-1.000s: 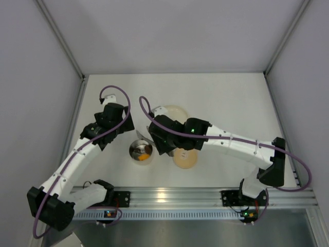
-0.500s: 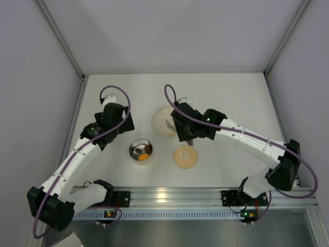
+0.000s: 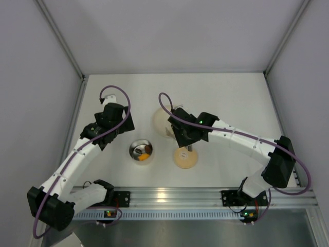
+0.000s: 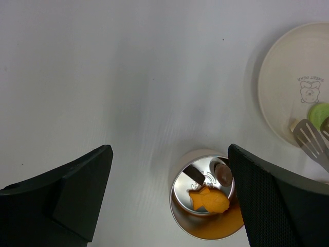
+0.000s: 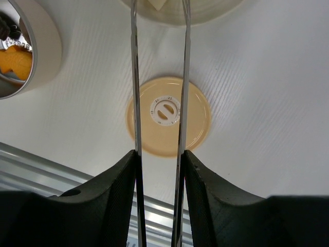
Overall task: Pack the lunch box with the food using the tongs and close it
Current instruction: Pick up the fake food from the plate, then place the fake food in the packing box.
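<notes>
The lunch box (image 3: 140, 151) is a round steel container standing open, with an orange fish-shaped food piece (image 4: 208, 200) and a dark brown piece (image 4: 223, 173) inside. Its tan lid (image 3: 185, 157) lies flat on the table to its right. My right gripper (image 5: 159, 154) is shut on the tongs (image 5: 134, 77), whose thin arms pass over the lid (image 5: 168, 116) and reach the plate. A slotted tong tip (image 4: 308, 138) rests beside a light green piece (image 4: 320, 114). Hovering left of the lunch box, my left gripper (image 4: 172, 159) is open and holds nothing.
The cream plate (image 3: 160, 119) sits behind the lid, partly under my right arm. Grey walls close the table at left, back and right. An aluminium rail (image 3: 169, 196) runs along the near edge.
My right gripper has carried the tongs from over the lunch box rightward to the plate, then settled slightly nearer, above the lid. The left arm has not moved.
</notes>
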